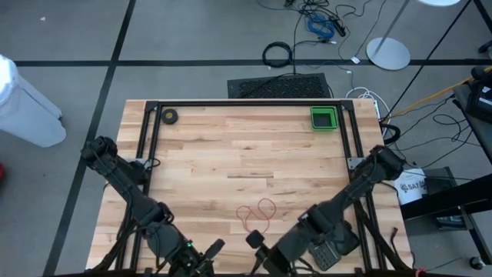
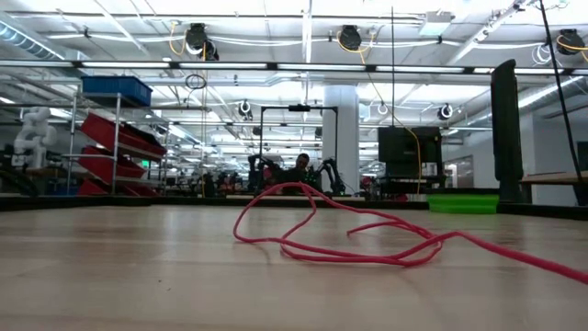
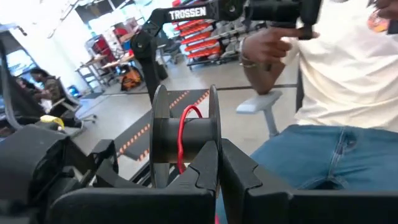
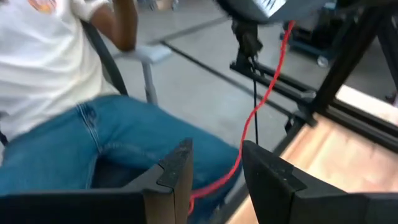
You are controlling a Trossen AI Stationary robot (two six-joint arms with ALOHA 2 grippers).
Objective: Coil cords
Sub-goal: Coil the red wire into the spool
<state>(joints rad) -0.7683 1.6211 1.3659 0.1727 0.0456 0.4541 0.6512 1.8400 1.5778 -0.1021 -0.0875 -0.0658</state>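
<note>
Your left pincer clamps the reel; right pincer open around the red cord, seemingly untouching. Slack loops could snag.

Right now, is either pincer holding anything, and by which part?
Left pincer clamps the black reel at its rim. The red cord runs between the right pincer's open fingers, ungripped.

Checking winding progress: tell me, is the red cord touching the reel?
Touching. The left wrist view shows the red cord wrapped around the hub of the reel.
</note>
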